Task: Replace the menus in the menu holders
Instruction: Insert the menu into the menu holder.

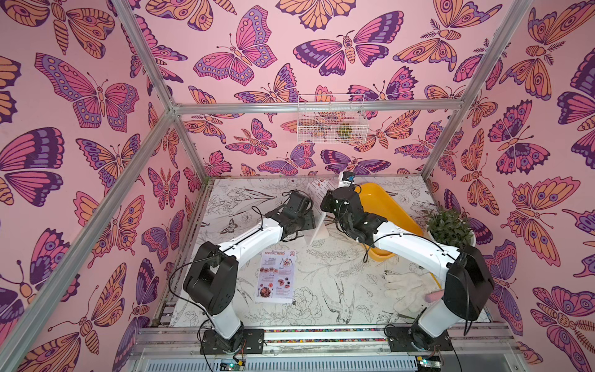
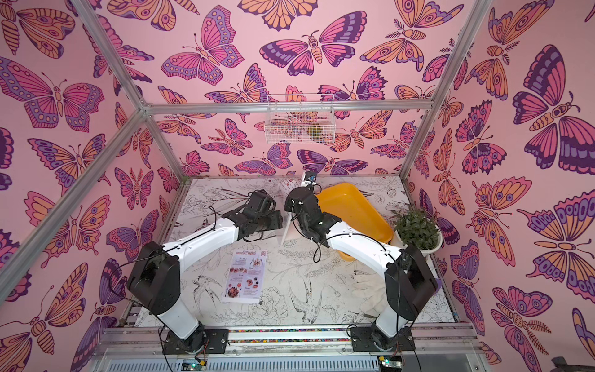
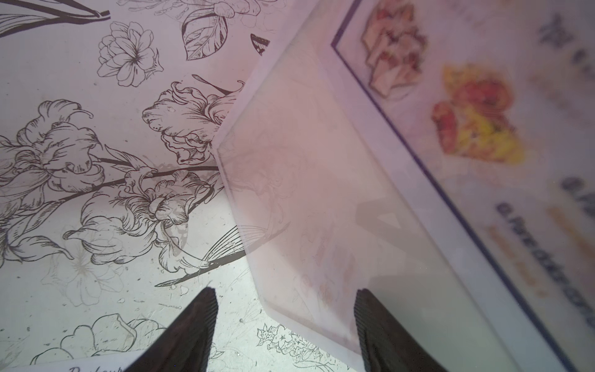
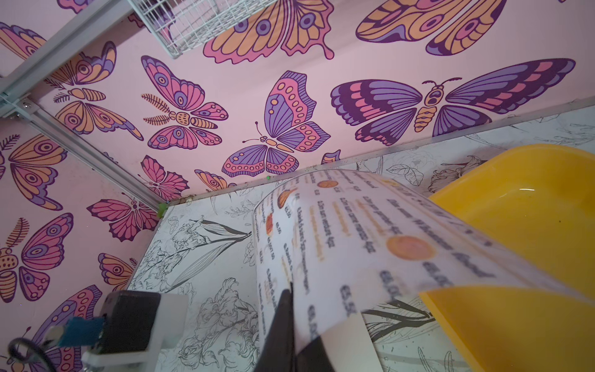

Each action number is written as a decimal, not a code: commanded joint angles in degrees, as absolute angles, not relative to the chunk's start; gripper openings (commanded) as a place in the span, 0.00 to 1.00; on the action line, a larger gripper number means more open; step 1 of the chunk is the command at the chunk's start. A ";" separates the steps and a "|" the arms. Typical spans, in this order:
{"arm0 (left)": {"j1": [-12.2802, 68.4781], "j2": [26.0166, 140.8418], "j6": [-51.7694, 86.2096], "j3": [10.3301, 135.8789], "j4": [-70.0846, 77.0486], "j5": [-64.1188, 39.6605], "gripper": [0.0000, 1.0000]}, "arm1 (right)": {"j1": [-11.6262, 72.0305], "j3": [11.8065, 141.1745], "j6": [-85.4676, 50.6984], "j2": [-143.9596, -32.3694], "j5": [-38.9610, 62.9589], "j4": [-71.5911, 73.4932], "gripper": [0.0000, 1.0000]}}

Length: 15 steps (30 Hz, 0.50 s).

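Left wrist: left gripper [image 3: 283, 325] spread wide, menu holder [image 3: 306, 193] edge between the fingers, not clamped.
Right wrist: right gripper [image 4: 293, 338] clenched on curled menu sheet [image 4: 338, 241], yellow tray [image 4: 515, 209] beside.
Both top views: holder between both grippers; SPECIAL MENU sheet [image 1: 276, 277] [image 2: 246, 277] flat on table [image 1: 322, 283], well in front of left gripper.

Links: I see glossy white shells, rounded in section, on the left arm [image 1: 254, 233] and the right arm [image 1: 412, 248].
Joints: bulky matte black housings [image 1: 211, 280] at the elbows and wrists (blocky, with softened corners).
Cables: thin black leads [image 1: 170, 285] loop loosely outside the joints on both arms.
Screws: small dark fasteners dot the white shells, and pale ones dot the right arm's black wrist.
Bases: flat black mounting plates [image 1: 233, 341] with bolt heads, one under each arm at the near edge.
Left gripper [image 3: 283, 293]: my wrist camera shows dark, tapered fingers [image 3: 193, 331], finely ribbed along the inner faces.
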<state>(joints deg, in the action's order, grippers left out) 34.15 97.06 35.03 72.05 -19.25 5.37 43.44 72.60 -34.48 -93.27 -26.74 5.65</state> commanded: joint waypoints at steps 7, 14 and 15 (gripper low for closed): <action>33.70 95.03 35.25 71.54 -18.73 4.57 0.70 | 45.37 71.76 -30.19 -92.36 -27.59 6.86 0.06; 33.47 94.30 35.10 71.28 -18.80 4.57 0.70 | 46.78 71.35 -26.26 -93.24 -28.11 7.62 0.07; 33.35 94.34 35.12 71.36 -18.78 4.49 0.70 | 47.08 71.43 -25.74 -93.31 -28.28 7.46 0.07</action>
<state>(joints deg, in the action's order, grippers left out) 33.98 95.85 35.03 72.05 -19.18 4.95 45.84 71.83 -28.53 -93.30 -27.22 6.68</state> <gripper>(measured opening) 0.704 0.065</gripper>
